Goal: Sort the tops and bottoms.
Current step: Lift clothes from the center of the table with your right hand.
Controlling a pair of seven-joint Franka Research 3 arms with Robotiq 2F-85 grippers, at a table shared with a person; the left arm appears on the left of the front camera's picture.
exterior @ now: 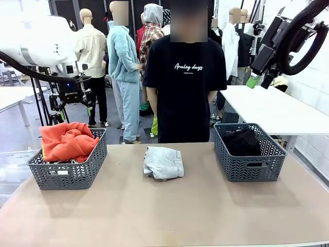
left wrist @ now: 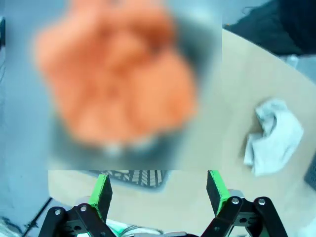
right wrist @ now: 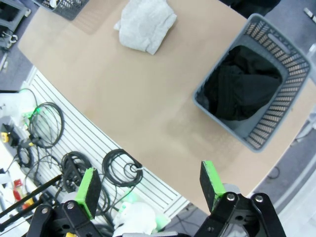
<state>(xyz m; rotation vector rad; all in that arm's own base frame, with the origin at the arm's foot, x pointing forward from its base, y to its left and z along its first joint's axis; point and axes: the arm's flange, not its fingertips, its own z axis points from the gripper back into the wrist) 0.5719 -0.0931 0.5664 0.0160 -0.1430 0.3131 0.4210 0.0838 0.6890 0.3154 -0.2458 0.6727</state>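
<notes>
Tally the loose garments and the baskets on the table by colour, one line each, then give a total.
Orange garment: 1
Light grey garment: 1
Black garment: 1
Grey baskets: 2
Total: 5

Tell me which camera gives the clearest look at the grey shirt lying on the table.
The right wrist view: it looks down on the grey shirt, sharp and unblocked, crumpled on the table. The front view shows it low and side-on between the two baskets. The left wrist view catches it near the right edge.
</notes>
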